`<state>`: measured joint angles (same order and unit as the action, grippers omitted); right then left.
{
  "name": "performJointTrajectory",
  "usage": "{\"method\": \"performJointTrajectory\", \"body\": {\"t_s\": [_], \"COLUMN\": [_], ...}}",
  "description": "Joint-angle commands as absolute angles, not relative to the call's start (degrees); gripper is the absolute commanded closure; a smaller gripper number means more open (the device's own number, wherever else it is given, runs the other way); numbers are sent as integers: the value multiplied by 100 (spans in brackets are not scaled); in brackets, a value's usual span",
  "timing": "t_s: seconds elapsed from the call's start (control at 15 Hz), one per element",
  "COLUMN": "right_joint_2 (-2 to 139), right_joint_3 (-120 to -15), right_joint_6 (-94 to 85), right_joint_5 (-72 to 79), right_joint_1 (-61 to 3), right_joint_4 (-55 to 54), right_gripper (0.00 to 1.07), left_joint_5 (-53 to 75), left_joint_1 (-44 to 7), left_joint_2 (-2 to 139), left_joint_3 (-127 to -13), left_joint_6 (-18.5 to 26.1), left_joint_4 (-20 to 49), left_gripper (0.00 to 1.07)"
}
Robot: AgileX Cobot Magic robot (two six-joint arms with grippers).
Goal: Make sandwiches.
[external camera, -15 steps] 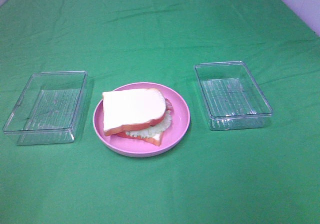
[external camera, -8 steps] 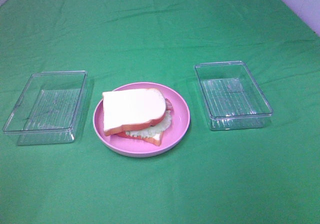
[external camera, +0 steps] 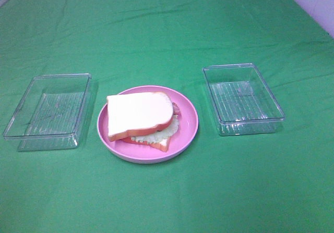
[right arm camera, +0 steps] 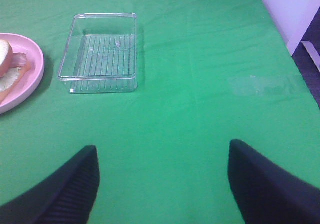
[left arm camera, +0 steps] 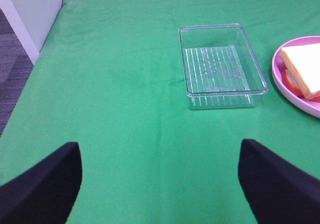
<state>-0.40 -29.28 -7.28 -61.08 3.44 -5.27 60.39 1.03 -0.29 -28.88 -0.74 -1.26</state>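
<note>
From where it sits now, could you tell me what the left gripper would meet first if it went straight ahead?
Probably the green cloth: the open left gripper points at bare cloth. The clear tray lies farther on and slightly off to the side, though depth is hard to judge.

Neither arm shows up in the overhead view at all. From the wrist cams, the left claw [left arm camera: 160,179] has its two dark fingers spread wide with nothing between them, just hanging above the counter [left arm camera: 125,108]. Same deal with the right claw [right arm camera: 162,181]: fingers wide apart, nothing held, poised over the counter.
</note>
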Motion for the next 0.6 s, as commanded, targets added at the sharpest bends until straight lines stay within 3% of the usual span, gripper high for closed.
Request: {"method": "performJointTrajectory", "body": {"t_s": [0.07, 0.6], "right_joint_2": [-115, -115], "right_joint_3": [-2905, -2905], "right_joint_6": [-785, -785], "right_joint_5": [-6068, -6068], "right_joint_1": [367, 367], "right_joint_4": [-521, -521], "right_gripper": [38, 38], "left_joint_5": [5976, 5976], "left_joint_1": [97, 97], "left_joint_2": [-155, -155], "left_joint_3": [-2853, -2853], "left_joint_6": [-80, 34], "left_joint_4": [-115, 80], "left_gripper": [26, 26]}}
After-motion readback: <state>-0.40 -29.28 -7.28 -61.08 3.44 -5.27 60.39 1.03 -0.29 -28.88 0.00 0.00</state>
